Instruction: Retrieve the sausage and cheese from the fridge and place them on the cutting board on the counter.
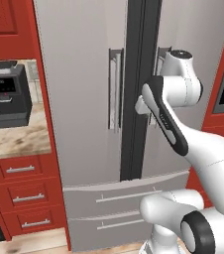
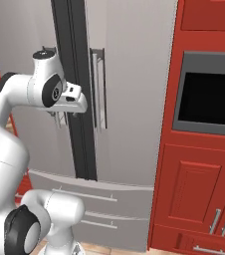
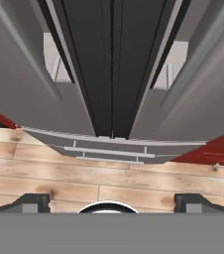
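Hand view shows my pincer (image 3: 112,202) spread wide and holding nothing, facing the dark seam between the closed doors of the fridge (image 3: 25,89).

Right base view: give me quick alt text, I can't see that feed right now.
The white arm's gripper is up against the closed fridge, at the dark seam between its two doors and beside a vertical bar handle. Red cabinets with a built-in dark oven stand right of the fridge.
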